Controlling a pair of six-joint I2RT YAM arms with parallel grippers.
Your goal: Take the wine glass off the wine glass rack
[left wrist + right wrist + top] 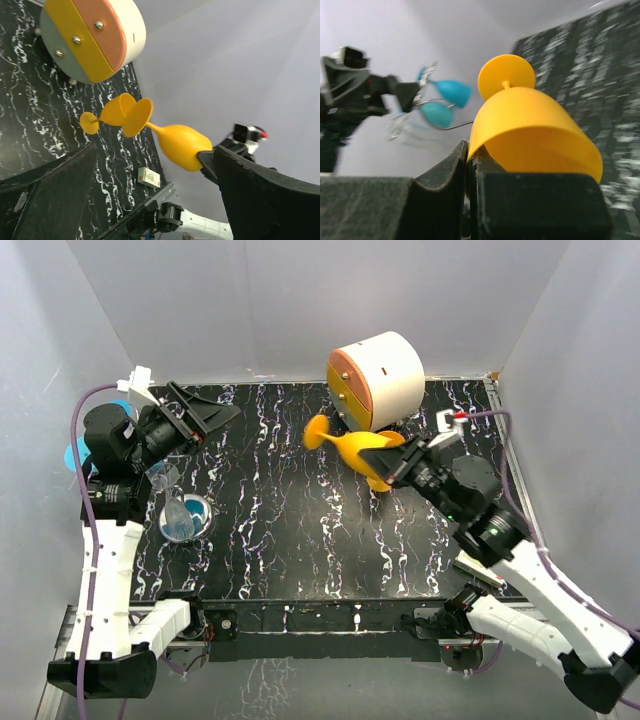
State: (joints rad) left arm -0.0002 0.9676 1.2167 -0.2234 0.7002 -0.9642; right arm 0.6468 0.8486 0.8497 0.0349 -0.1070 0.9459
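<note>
Right wrist view: jaws of right gripper pinched tight on bowl wall of orange plastic wine glass. Glass held sideways, foot toward left arm. Right forearm extended over right-back of black marbled table, beside round white-and-orange drawer cabinet. Well apart from thin chrome wire wine glass rack at left edge. Left gripper spread wide, holding nothing, near rack, pointing rightward.
</note>
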